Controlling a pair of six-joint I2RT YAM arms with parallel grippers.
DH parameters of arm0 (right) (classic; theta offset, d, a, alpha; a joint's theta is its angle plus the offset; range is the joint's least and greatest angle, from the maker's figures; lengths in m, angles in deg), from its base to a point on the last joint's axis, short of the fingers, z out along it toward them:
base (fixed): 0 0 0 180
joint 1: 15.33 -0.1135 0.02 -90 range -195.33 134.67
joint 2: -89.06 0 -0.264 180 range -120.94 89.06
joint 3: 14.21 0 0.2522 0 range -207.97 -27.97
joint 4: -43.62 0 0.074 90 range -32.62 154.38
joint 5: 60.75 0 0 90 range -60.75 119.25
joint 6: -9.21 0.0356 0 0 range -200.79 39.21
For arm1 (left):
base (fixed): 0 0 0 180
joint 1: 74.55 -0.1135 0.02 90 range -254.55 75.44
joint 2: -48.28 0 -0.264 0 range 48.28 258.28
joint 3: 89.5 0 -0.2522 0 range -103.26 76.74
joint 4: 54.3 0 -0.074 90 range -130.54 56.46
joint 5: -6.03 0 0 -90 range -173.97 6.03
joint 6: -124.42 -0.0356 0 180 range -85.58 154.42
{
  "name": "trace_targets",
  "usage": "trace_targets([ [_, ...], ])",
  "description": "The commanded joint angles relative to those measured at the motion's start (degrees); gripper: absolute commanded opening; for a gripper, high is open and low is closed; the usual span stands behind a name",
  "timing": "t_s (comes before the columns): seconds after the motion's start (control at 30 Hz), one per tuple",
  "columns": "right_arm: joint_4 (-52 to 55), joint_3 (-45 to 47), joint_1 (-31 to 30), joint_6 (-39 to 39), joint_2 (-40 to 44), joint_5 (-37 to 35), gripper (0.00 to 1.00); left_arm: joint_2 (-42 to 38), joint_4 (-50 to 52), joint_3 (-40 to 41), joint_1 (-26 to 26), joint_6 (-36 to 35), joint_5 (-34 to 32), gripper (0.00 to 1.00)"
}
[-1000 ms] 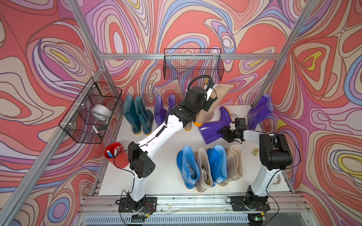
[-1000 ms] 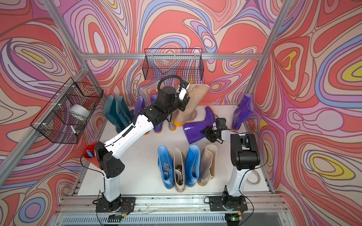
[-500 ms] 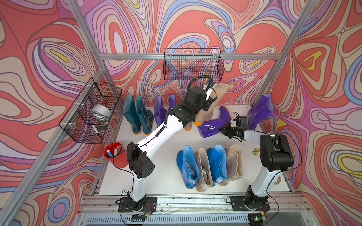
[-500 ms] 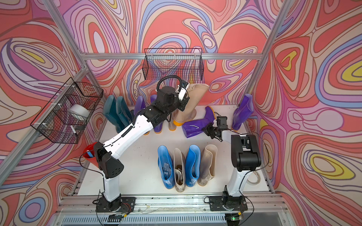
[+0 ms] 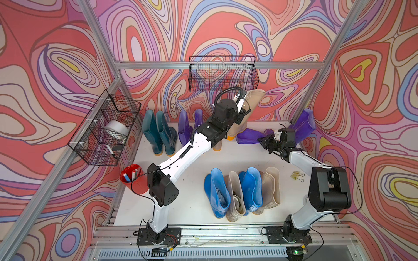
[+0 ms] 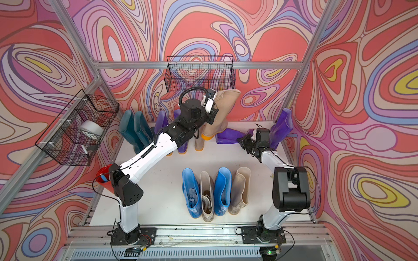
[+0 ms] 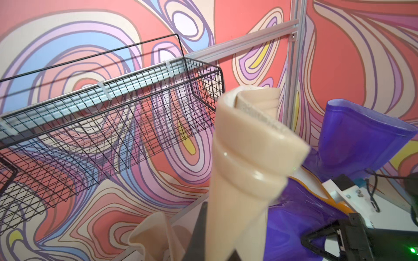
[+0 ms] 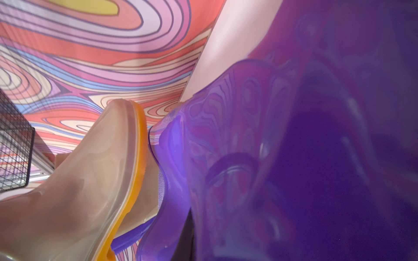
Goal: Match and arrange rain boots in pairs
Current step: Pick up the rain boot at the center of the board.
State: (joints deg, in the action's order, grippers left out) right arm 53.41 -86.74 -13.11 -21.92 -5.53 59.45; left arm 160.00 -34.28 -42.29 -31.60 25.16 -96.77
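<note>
My left gripper (image 5: 242, 109) is shut on the shaft of a beige rain boot (image 5: 252, 104), held up tilted by the back wall; the left wrist view shows this boot (image 7: 244, 169) squeezed at my gripper (image 7: 217, 248). My right gripper (image 5: 263, 142) is shut on a purple boot (image 5: 248, 136) held up off the table at the back right, its rim (image 8: 167, 144) next to the beige boot's orange sole (image 8: 138, 162). Another purple boot (image 5: 303, 125) leans in the right corner. A teal pair (image 5: 158, 133), a purple pair (image 5: 187, 126) and a partly hidden beige boot (image 5: 217, 146) stand at the back.
In front stand blue (image 5: 216, 194), beige (image 5: 235, 198), blue (image 5: 251, 189) and beige (image 5: 270, 189) boots in a row. A red cup (image 5: 132, 178) with markers is at the left edge, binder clips (image 5: 297, 176) at the right. Wire baskets hang on the back wall (image 5: 222, 73) and left wall (image 5: 106, 128).
The purple boot has gone from lying on the table to being lifted off it and shifted toward the back wall. My right gripper followed it and closed. The left arm with the beige boot barely moved.
</note>
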Motion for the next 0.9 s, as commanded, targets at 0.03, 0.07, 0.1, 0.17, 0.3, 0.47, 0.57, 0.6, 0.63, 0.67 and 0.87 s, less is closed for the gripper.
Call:
trace_targets([
  [0.03,-7.17,2.07,1.17,2.87,3.0,-1.23,0.0,0.18,-12.75,-3.09,-0.29,-0.72,-3.4,0.0],
  [0.07,-8.2,2.43,1.34,3.79,3.2,-1.19,0.0,0.4,-13.08,-3.3,-0.25,-0.74,-3.66,0.0],
  [0.1,-9.41,2.95,1.62,4.78,3.48,-1.21,0.0,0.63,-13.27,-3.38,-0.29,-0.68,-3.88,0.0],
  [0.17,-11.65,4.03,1.98,7.05,4.2,-1.45,0.0,1.04,-13.68,-3.5,-0.24,-0.82,-4.54,0.0],
  [0.3,-14.2,5.18,2.69,9.89,6.31,-2.64,0.0,1.99,-14.72,-3.32,-0.22,-0.91,-5.95,0.0],
  [0.47,-13.02,7.07,3.56,10.51,11.55,-5.33,0.0,3.4,-17.18,-2.88,-0.08,-0.21,-8.86,0.0],
  [0.57,-11.97,8.06,4.09,10.77,14.67,-6.25,0.0,4.41,-18.76,-2.62,0.02,0.45,-10.08,0.0],
  [0.6,-11.5,8.29,4.31,10.61,15.48,-6.61,0.0,4.87,-19.14,-2.68,0.06,0.52,-10.22,0.0],
  [0.63,-10.8,8.4,4.52,10.55,16.14,-6.87,0.0,5.36,-19.5,-2.83,0.11,0.54,-10.4,0.0],
  [0.67,-10.51,8.71,4.7,10.64,16.8,-7.12,0.0,5.78,-19.77,-3.08,0.17,0.45,-10.64,0.0],
  [0.87,-11.62,8.89,5.08,11.7,16.74,-6.48,0.0,7.46,-20.92,-3.49,0.33,0.48,-12.14,0.0],
])
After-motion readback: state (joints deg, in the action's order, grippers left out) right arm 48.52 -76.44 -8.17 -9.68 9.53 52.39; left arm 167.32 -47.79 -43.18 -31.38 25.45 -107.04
